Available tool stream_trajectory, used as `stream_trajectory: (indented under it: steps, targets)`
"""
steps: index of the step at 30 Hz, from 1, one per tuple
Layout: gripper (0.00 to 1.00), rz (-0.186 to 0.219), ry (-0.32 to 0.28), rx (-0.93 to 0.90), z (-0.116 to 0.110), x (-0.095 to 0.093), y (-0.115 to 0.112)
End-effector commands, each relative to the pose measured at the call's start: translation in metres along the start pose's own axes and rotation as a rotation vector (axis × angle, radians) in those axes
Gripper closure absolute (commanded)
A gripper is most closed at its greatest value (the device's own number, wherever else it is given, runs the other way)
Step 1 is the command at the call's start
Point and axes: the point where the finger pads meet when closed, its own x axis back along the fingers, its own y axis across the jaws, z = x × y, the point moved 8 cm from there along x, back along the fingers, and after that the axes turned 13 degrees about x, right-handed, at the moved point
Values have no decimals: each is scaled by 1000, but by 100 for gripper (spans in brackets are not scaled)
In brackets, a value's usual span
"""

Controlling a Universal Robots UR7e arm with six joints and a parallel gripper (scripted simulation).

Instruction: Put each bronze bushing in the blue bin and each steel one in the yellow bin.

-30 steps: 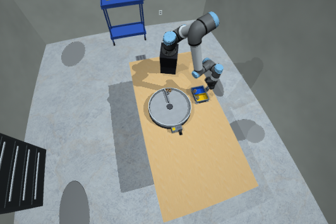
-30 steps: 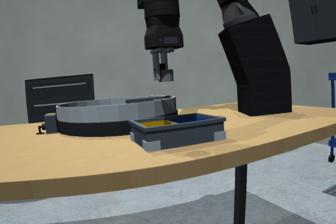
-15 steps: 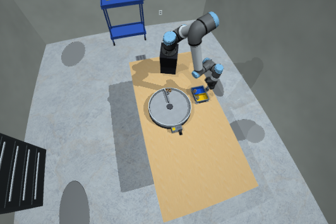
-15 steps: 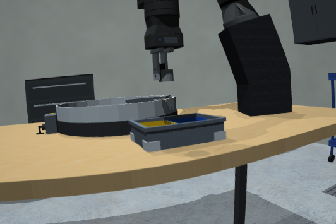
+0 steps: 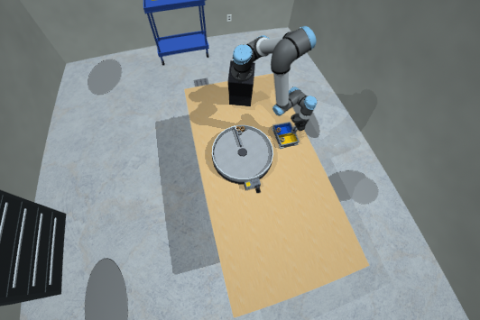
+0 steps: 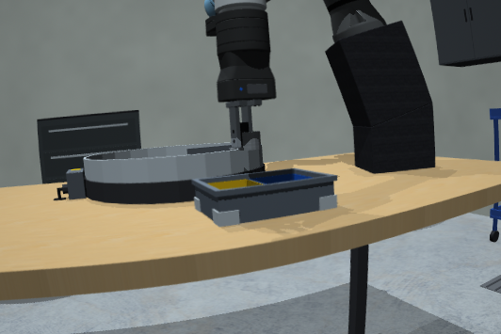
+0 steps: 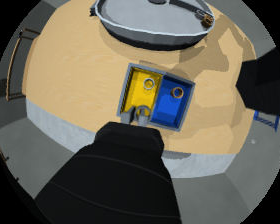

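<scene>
My fingers (image 5: 295, 131) (image 6: 243, 141) are clamped on a short grey steel bushing (image 7: 143, 106) over the yellow rectangular plastic bin (image 5: 292, 141) (image 6: 227, 185) (image 7: 136, 92), w/ another steel bushing (image 7: 144, 84) inside.

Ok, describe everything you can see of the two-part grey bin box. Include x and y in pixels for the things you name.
The rectangular grey box (image 5: 285, 147) (image 6: 278, 206) (image 7: 124, 90) looks like rigid plastic, with light corner pieces (image 6: 227, 217) at its base. It sits upright on the wooden table beside the turntable, open-topped and divided into a yellow bin (image 7: 136, 92) and a blue bin (image 7: 166, 109). A silvery ring-shaped bushing (image 7: 149, 79) lies in yellow, a bronze one (image 7: 177, 87) in blue. I see no damage; hidden sides can't be judged.
</scene>
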Motion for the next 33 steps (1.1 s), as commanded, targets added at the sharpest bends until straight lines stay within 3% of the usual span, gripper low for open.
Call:
stream_trajectory:
  steps: [1,5,9,33]
  targets:
    - [100,2,0,0,0,-15,-1]
    - [100,2,0,0,0,-20,-1]
    - [100,2,0,0,0,-43,-1]
    - [100,2,0,0,0,-53,-1]
